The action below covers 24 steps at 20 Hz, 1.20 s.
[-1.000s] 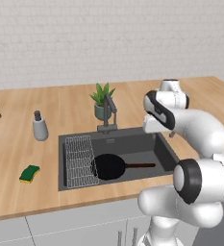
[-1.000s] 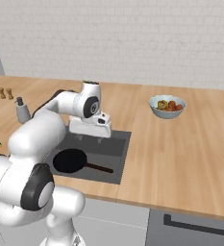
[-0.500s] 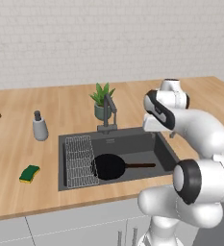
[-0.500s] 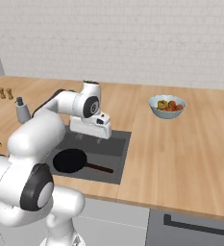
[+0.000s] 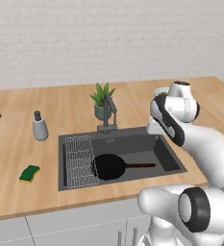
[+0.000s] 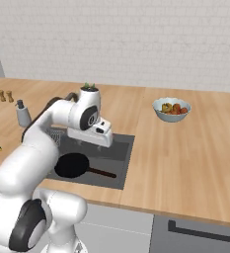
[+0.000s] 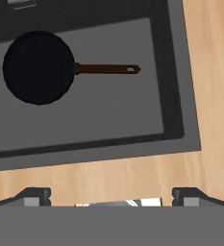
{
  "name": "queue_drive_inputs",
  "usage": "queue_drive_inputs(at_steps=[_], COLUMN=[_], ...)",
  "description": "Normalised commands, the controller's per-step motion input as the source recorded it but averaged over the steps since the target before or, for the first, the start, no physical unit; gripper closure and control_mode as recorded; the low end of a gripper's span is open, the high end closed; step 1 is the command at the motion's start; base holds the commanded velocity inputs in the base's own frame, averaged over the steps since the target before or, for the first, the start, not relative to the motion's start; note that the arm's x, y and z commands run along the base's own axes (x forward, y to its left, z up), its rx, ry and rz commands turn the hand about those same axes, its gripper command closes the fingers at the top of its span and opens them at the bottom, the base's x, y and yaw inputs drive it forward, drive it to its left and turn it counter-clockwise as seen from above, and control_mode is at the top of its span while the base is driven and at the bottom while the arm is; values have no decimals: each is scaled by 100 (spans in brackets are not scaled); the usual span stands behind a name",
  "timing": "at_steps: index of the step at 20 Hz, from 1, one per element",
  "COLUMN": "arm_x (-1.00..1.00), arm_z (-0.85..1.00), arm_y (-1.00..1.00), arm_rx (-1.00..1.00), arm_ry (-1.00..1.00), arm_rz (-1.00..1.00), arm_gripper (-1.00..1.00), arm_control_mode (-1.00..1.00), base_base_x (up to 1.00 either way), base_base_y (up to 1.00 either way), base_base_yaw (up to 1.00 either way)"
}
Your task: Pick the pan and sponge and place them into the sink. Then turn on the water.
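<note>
I have the pan (image 5: 108,166) lying flat on the floor of the sink (image 5: 171,161), its round black body just beside the wire rack (image 5: 80,161) that fills the sink's left part, touching or nearly touching it. Its long thin handle (image 5: 141,166) points away from the rack toward the sink's right wall. From the hand camera I look straight down on the pan (image 7: 38,67) with the handle (image 7: 107,69) stretched across the bare grey floor of the sink (image 7: 113,120).

My gripper (image 7: 111,194) hangs above the sink's front right rim, well apart from the pan, with its two fingertips (image 7: 34,195) spread wide and nothing between them.

The sponge (image 5: 29,173) sits on the wooden counter (image 5: 17,149) to the left of the sink, green side up, outside the basin. The faucet (image 5: 108,113) stands at the sink's back edge, with a small potted plant (image 5: 102,100) just behind it. A grey soap bottle (image 5: 39,127) stands on the counter back-left of the sink. From the right camera I see a bowl of fruit (image 6: 171,108) on the counter, well to the right of the sink (image 6: 121,153).
</note>
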Motion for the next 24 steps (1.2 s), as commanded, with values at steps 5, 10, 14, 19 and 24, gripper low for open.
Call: queue_drive_inputs(at_steps=[5,10,14,19,24], arm_x=[-66,-40,-32,-8,-1], arm_z=[0,0,0,0,1], arm_y=[13,41,29,35,46], arm_rx=[0,0,1,0,1], arm_ry=[0,0,-1,0,0], arm_rz=[12,12,14,18,12], arm_gripper=[-100,-100,-100,-100,-100], arm_control_mode=[-100,-100,-100,-100,-100], base_base_x=[0,0,0,0,0], base_base_y=[0,0,0,0,0], base_base_yaw=[0,0,0,0,0])
